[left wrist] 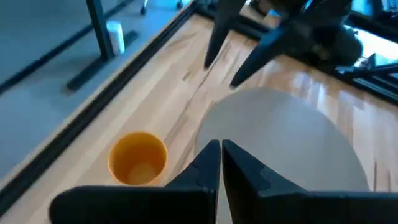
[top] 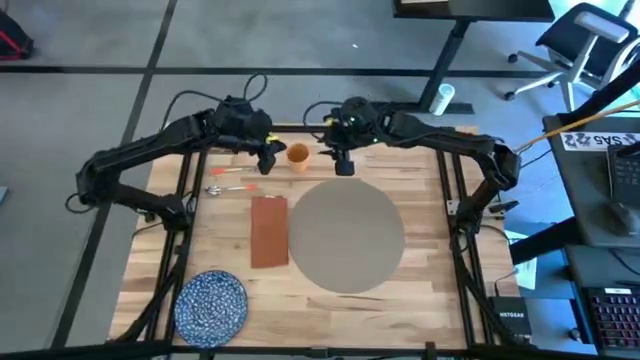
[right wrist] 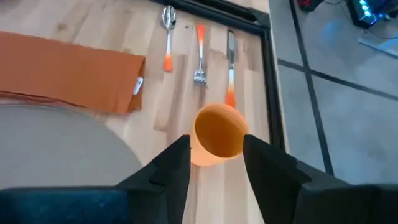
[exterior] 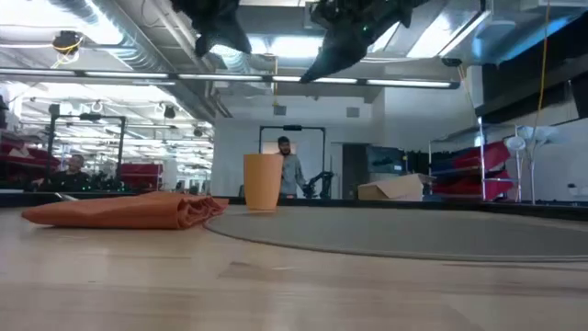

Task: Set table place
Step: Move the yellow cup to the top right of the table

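Both my arms reach in over the far edge of the desk (top: pixel 330 300); my left fingers (left wrist: pixel 221 163) are pressed together, holding nothing, hovering beside the orange cup (top: pixel 297 155) and beside the rim of the placemat (top: pixel 345 235); my right fingers (right wrist: pixel 216 158) are spread, empty, aimed down with the cup showing between them but not touched; the cup stands upright on the wood just beyond the placemat's far rim; the placemat lies flat at the desk's middle, bare; the rust-red napkin (top: pixel 269 230) lies just beside its left edge; a spoon (right wrist: pixel 168 34), a fork (right wrist: pixel 200 56) and a knife (right wrist: pixel 231 59), orange-handled, lie side by side near the cup; a blue speckled plate (top: pixel 211 303) sits at the near left corner, well apart.
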`<state>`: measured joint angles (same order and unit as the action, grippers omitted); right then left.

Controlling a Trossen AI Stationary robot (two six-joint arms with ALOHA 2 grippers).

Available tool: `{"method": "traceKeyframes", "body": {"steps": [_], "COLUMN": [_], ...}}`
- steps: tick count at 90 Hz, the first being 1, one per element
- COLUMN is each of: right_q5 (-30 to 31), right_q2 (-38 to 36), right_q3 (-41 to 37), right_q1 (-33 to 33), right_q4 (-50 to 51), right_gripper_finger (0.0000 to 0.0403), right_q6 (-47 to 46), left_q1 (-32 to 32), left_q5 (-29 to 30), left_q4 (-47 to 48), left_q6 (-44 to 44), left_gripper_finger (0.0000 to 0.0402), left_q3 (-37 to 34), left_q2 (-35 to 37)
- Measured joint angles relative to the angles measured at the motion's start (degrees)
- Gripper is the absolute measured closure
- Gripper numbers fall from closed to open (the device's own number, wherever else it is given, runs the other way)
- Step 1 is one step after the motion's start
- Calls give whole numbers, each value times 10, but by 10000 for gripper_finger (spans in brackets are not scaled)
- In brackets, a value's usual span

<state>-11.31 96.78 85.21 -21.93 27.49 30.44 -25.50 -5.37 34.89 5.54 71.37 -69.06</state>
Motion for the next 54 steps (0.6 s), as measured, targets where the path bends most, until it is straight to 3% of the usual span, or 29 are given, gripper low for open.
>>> {"method": "traceKeyframes", "body": {"steps": [24,38,54], "right_q5": [-2,15,17], "right_q2": [15,55,105], "right_q3": [1,1,64], "right_q1": [-6,0,3], "right_q4": [-28,-22,20], "right_gripper_finger": [267,267,267], "right_q6": [-2,5,14], "left_q1": [-17,-21,-18], "left_q5": [0,0,0], "left_q4": [8,1,2], "left_q6": [-15,-4,44], "left_gripper_finger": [401,401,401], "left_q3": [-2,-45,-90], "left_q2": [59,93,114]}}
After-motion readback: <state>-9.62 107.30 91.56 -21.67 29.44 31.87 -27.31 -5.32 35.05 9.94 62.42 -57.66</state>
